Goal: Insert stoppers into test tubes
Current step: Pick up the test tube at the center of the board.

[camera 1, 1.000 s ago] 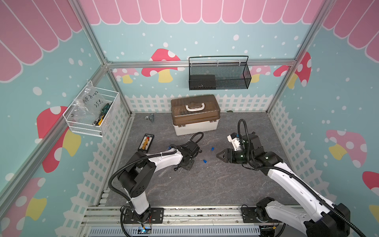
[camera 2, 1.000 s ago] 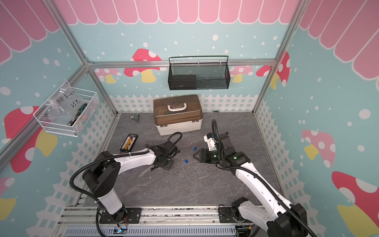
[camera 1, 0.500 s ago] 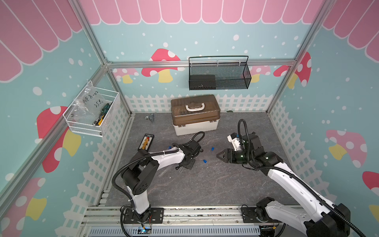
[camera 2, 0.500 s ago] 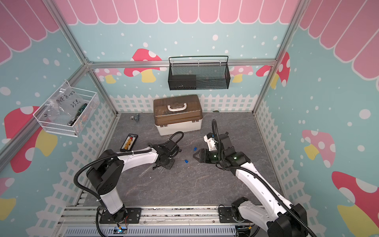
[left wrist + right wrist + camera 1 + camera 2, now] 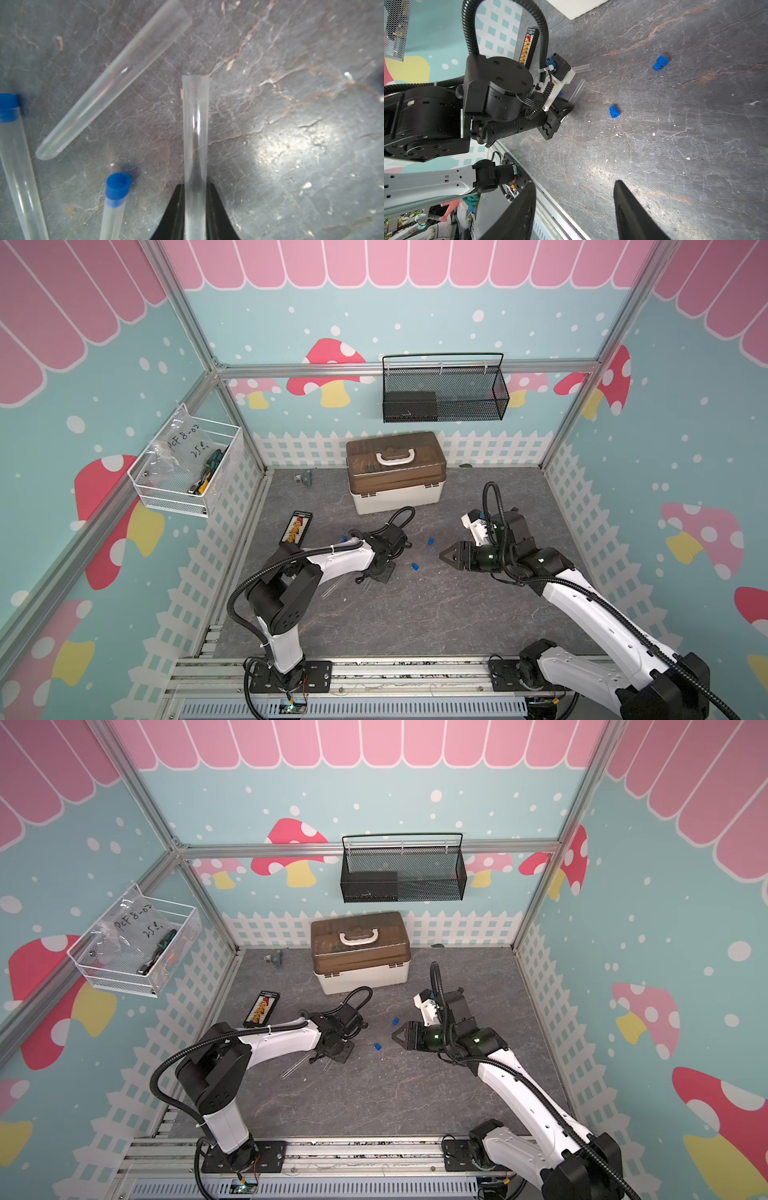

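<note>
In the left wrist view my left gripper (image 5: 195,187) is shut on a clear, open-ended test tube (image 5: 195,133) that points away along the grey floor. Beside it lies a second open test tube (image 5: 112,83). Two more tubes each carry a blue stopper, one (image 5: 118,186) close by and one (image 5: 8,108) at the frame's edge. Both top views show two loose blue stoppers (image 5: 431,540) (image 5: 414,567) on the floor between the arms. My right gripper (image 5: 442,556) hovers just right of them, open and empty, with both stoppers (image 5: 614,111) (image 5: 660,63) ahead of it.
A brown-lidded toolbox (image 5: 395,470) stands at the back centre. A black board with yellow connectors (image 5: 296,527) lies by the left wall. A black wire basket (image 5: 442,393) hangs on the back wall and a white basket (image 5: 187,472) on the left wall.
My left gripper's jaws have closed onto the open test tube. The left arm's elbow shifted slightly. The right arm has stayed still.
</note>
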`<state>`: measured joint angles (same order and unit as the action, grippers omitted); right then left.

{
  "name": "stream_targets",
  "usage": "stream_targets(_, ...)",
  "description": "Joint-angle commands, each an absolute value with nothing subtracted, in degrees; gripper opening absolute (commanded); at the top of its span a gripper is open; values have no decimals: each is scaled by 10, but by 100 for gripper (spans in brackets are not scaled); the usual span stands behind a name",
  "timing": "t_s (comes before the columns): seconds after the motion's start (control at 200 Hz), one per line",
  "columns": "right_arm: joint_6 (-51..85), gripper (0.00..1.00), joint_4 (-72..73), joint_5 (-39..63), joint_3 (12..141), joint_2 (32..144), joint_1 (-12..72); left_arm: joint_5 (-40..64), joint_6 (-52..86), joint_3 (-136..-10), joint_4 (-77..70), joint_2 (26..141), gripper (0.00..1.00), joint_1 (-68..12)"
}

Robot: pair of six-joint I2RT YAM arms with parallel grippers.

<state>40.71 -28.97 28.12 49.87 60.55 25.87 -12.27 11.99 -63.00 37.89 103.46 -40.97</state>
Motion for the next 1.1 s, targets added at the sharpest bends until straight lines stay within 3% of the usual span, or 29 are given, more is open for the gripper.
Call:
stream_targets(0.0,398,59,-298,286,490,595,256,-138,122,-632,387,1012,19,-411)
stream_targets(0.37,392,58,-315,279,501,600,255,-116,12,-582,295,893,19,-427)
stream_targets(0.805,342,59,-371,294,585,653,256,73,-319,-458,59,753,19,-430)
stream_targets(1.091,370,62,-353,335,597,677,265,124,-365,-424,-1,744,19,-430)
